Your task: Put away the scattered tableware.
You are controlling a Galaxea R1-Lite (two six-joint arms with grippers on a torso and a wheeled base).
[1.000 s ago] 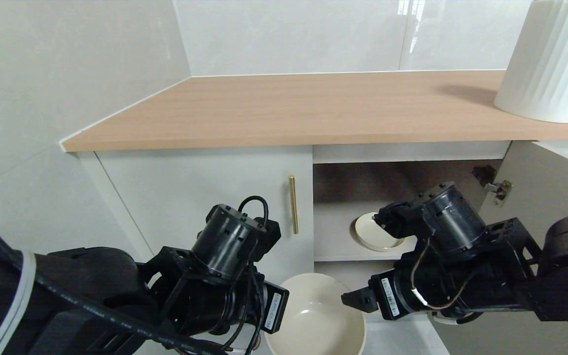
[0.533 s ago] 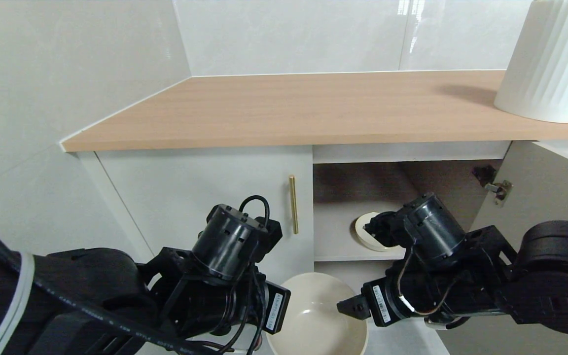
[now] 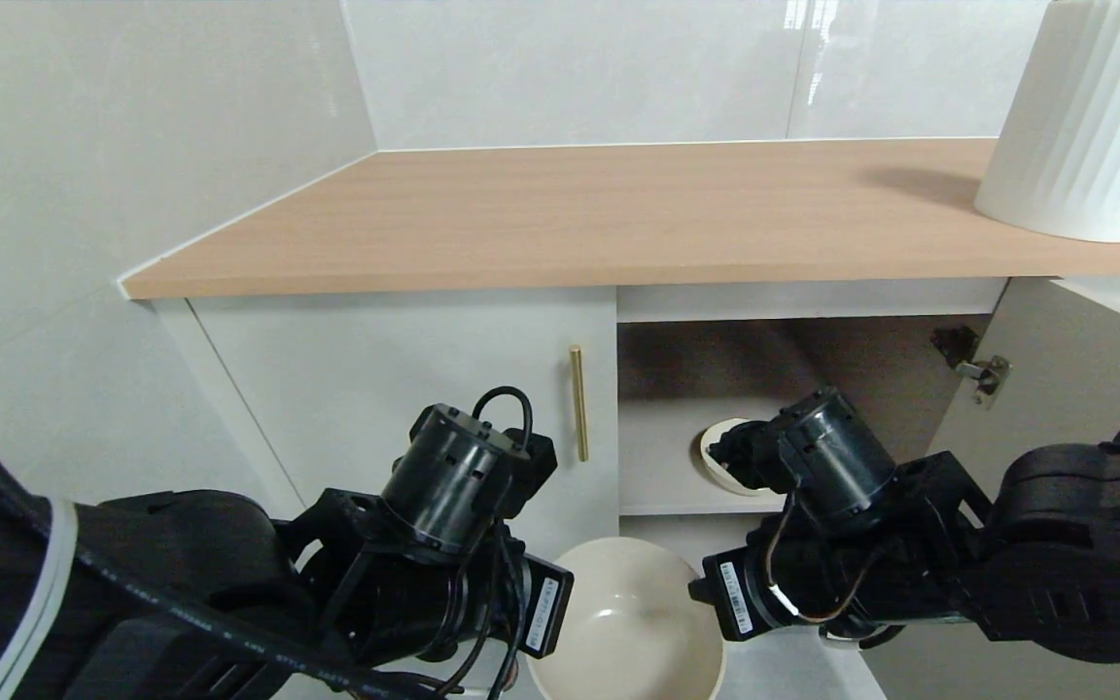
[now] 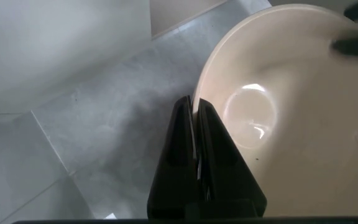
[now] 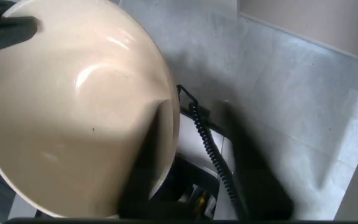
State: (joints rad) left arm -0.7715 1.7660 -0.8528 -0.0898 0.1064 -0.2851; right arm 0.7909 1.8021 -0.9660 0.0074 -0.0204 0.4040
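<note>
A cream bowl (image 3: pixel 618 622) hangs low in front of the open cabinet, also seen as the bowl (image 4: pixel 278 124) and the bowl (image 5: pixel 73 112) from the wrists. My left gripper (image 4: pixel 196 115) is shut on its left rim. My right gripper (image 5: pixel 194 162) is open at the right rim, with one finger inside the bowl and the other outside; in the head view the right gripper (image 3: pixel 701 590) touches the rim's edge. A small cream plate (image 3: pixel 720 457) lies on the cabinet shelf, partly hidden behind my right wrist.
The cabinet's right door (image 3: pixel 1056 389) stands open; the left door with a brass handle (image 3: pixel 577 403) is closed. A white ribbed container (image 3: pixel 1085 126) stands on the wooden counter (image 3: pixel 570 214) at the far right. Grey floor lies below the bowl.
My right gripper has moved left and closed in on the bowl's right rim. The left arm and the bowl have hardly moved.
</note>
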